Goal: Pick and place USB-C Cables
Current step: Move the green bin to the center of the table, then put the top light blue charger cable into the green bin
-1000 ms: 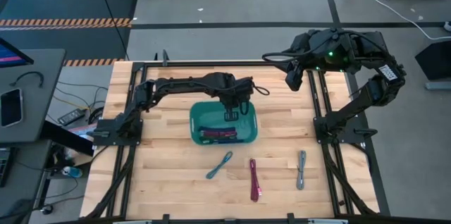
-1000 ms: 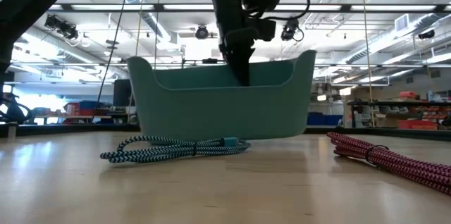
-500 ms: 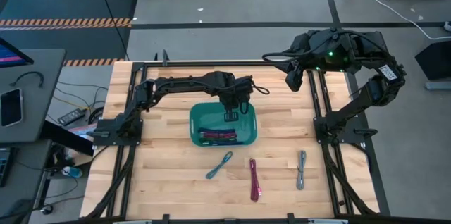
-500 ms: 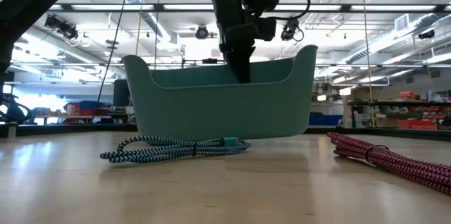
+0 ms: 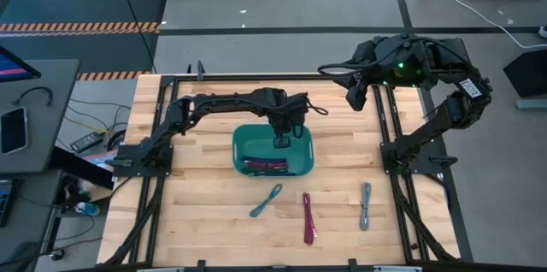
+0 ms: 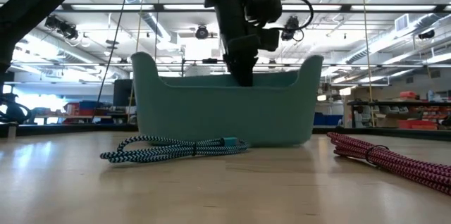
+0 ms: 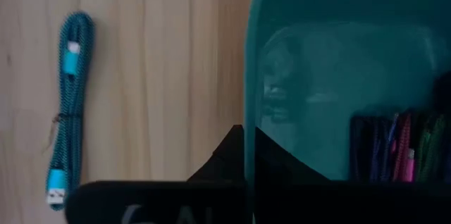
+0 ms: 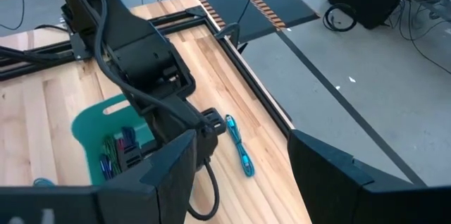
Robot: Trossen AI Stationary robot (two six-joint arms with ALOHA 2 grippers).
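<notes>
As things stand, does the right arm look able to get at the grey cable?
Probably yes. The grey cable lies alone on bare table on the right arm's side; the right hand is raised near the far edge, and the left hand is at the teal bin.

1. The high view is evenly and brightly lit from overhead; the wooden table (image 5: pixel 214 212) shows only soft, short shadows under the arms.
2. The low view looks into rows of ceiling lights (image 6: pixel 366 20), which glare white and leave the left arm (image 6: pixel 236 13) a dark silhouette.
3. In the low view the tabletop nearest the lens is soft; the far room is hazy.
4. The left wrist view is blurred throughout, and the teal bin (image 7: pixel 331 76) carries a dim, smeared sheen.
5. The right wrist view is bright, with its own dark fingers (image 8: pixel 169 175) out of focus.
</notes>
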